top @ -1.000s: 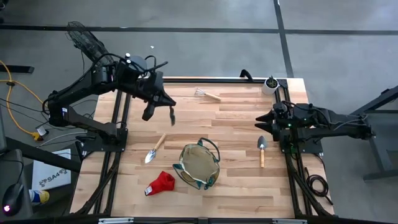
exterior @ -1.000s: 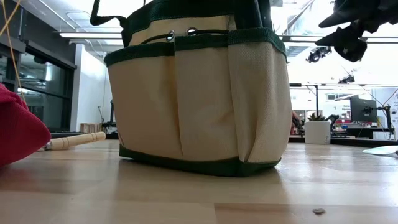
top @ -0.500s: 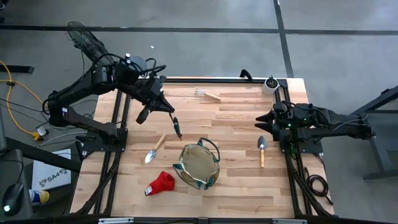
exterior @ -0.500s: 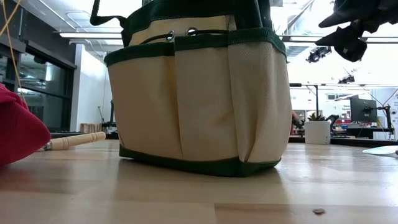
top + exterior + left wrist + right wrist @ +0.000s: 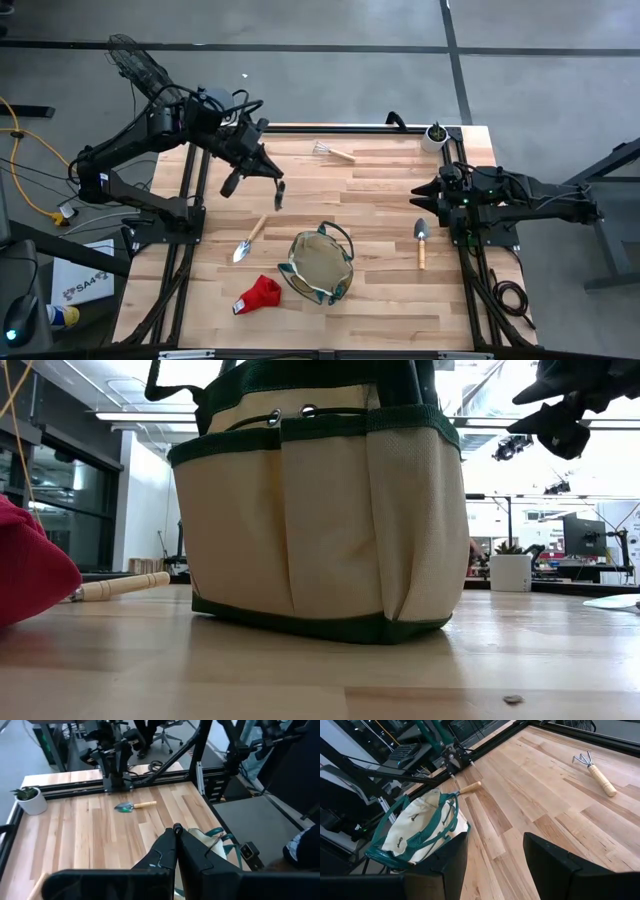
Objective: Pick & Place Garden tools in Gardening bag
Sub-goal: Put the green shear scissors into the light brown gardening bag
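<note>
Left gripper (image 5: 268,172): above the table's left-rear part, fingers clamped on the pruners (image 5: 278,190), well short of the bag.
Pruners: dark, hanging from the fingertips, long axis steeply down, free end toward the table; green handles seen in the right wrist view (image 5: 440,735).
Right gripper (image 5: 420,190): parked at the right edge of the table, jaws spread apart, nothing between them.
Gardening bag (image 5: 320,266): front centre of the table, upright, mouth open upward, loop handles slack over the rim.
Left trowel (image 5: 248,239): flat, left of the bag, long axis diagonal, blade toward the front-left, wooden handle toward the rear-right.
Right trowel (image 5: 421,243): flat, right of the bag, long axis front to back, blade toward the rear.
Mini rake (image 5: 334,152): flat near the rear edge, tines pointing left, handle to the right.
Red glove (image 5: 258,295): crumpled at front-left, just beside the bag.
White pot (image 5: 434,136): rear-right corner, holding a green plant.
</note>
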